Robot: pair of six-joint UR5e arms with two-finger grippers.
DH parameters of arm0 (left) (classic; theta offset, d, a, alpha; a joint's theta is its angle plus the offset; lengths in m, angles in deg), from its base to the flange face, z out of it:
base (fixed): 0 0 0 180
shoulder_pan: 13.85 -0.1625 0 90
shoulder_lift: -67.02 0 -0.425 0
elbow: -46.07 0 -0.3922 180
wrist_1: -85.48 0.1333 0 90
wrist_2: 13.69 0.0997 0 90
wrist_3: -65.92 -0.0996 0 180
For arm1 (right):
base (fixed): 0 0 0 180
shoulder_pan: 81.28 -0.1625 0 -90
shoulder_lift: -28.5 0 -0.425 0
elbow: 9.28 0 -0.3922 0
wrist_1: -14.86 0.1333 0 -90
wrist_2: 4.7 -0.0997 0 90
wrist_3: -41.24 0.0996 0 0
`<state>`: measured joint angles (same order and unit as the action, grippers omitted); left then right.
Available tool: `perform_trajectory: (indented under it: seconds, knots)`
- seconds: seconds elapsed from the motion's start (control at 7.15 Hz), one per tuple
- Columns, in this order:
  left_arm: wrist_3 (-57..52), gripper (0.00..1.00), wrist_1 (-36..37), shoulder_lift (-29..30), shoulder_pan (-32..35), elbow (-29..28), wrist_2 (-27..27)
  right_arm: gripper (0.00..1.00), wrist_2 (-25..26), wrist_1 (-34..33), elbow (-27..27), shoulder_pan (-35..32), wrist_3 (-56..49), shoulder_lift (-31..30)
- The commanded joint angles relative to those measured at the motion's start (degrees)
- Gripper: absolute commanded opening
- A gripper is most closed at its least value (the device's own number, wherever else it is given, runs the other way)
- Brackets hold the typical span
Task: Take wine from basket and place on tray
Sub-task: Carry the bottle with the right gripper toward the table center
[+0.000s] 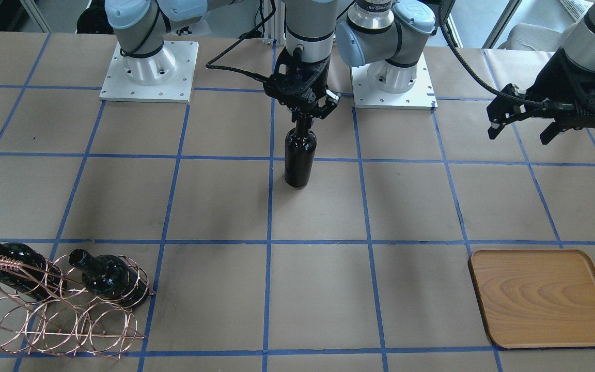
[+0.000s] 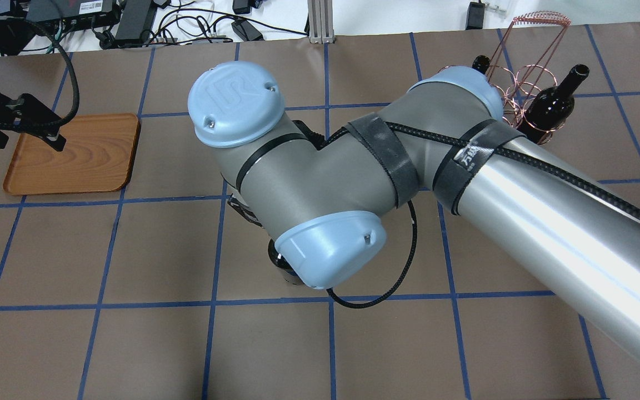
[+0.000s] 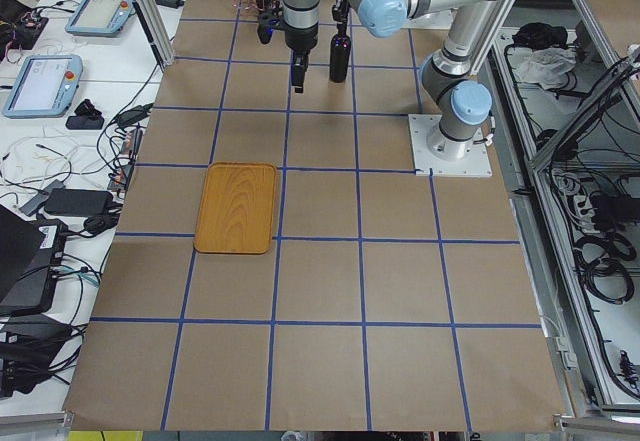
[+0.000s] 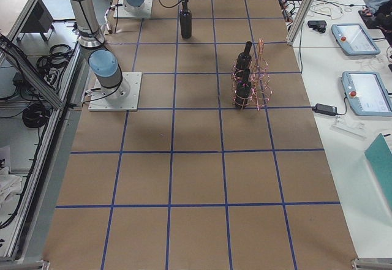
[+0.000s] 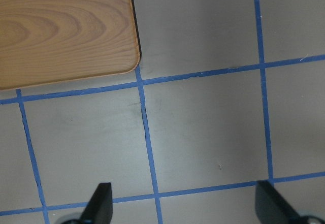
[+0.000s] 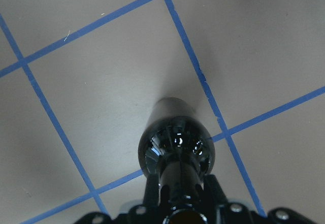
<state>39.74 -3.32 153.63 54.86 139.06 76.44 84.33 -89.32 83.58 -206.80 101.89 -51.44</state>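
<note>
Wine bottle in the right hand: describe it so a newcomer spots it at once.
On the blue-gridded table, look midway between the basket at one end and the tray at the other, nearer the robot. The wine bottle is upright there, neck gripped by the right hand; the other two black bottles sit in the basket.

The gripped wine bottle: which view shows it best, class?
Exterior front-facing: the whole wine bottle shows, neck in the right gripper. Right wrist: neck and shoulder; overhead: a sliver; side views: small; left wrist: nothing.
</note>
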Motion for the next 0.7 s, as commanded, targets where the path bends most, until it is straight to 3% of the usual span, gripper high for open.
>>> perform_trajectory:
  seconds: [0.0, 0.28, 0.56]
  knots:
    - [0.7, 1.0, 0.0, -0.2, 0.0, 0.0, -0.1, 0.0, 0.1, -0.6, 0.0, -0.3, 0.7, 0.4]
    - [1.9, 1.0, -0.1, -0.4, 0.5, 0.0, 0.0, 0.0, 0.1, 3.2, -0.3, -1.3, 0.7, -0.4]
    - [2.4, 1.0, 0.0, -0.4, 1.8, -0.1, 0.0, 0.0, 0.1, 2.8, -0.3, -1.4, 0.5, -0.4]
